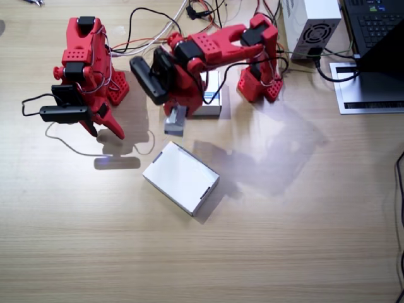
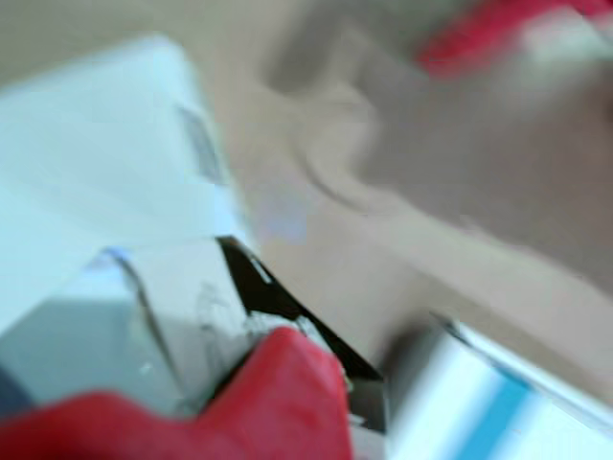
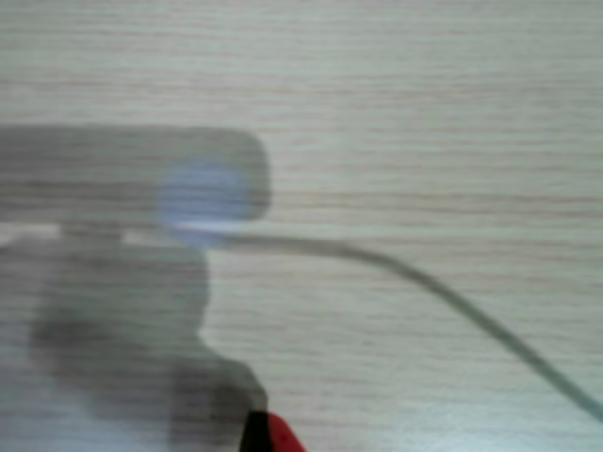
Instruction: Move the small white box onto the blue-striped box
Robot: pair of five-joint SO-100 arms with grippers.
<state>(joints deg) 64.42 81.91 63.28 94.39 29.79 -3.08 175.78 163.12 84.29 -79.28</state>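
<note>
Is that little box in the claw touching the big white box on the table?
Apart. The fixed view shows bare table between the small white box, held by the left gripper, and the plain white box.

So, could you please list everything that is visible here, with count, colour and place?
Small box: 1, grey-white, in the left end effector, above the table.
Striped box: 1, white with blue, behind the left arm, mostly hidden.
Plain box: 1, white, table centre.
Power supply: 1, white, far edge.
Laptop: 1, dark, far corner.
Cables: several, mixed colours, far edge.
Left end effector: 1, red, shut on the small box.
Right end effector: 1, red, resting; opening unclear.
</note>
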